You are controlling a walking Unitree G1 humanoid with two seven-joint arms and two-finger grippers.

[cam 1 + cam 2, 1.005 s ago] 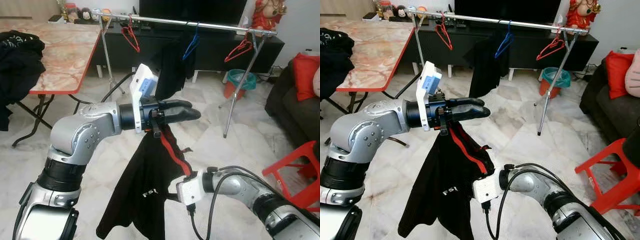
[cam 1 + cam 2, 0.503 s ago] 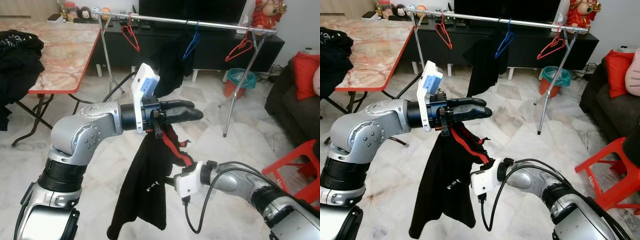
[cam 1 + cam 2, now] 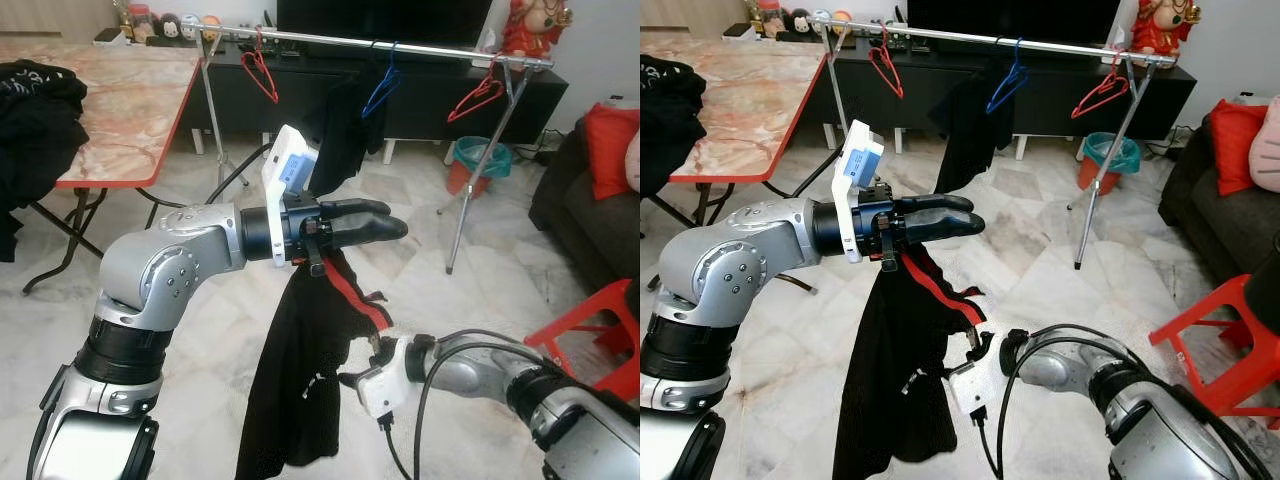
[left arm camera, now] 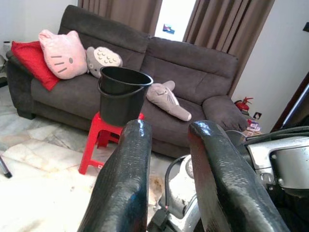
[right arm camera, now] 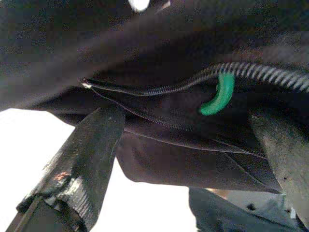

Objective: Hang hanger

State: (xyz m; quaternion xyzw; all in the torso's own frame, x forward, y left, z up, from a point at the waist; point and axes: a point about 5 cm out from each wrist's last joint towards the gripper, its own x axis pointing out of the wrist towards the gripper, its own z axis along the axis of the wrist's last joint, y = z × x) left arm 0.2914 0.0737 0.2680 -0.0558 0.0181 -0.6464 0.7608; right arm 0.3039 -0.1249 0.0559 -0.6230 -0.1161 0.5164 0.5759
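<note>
- Holding my left arm out level at chest height, my left gripper has its two black fingers lying close together with only a thin gap between them.
- Hanging from just behind those fingers is a black jacket with red trim; I cannot tell exactly how it is caught there.
- Reaching in from below, my right gripper is spread wide, one finger on each side of a fold of the jacket near its zipper and the green hook of a hanger.
- Standing ahead of me on the marble floor is a clothes rail carrying two red hangers, a blue hanger and a dark garment.
- Sitting to my left is a table.
</note>
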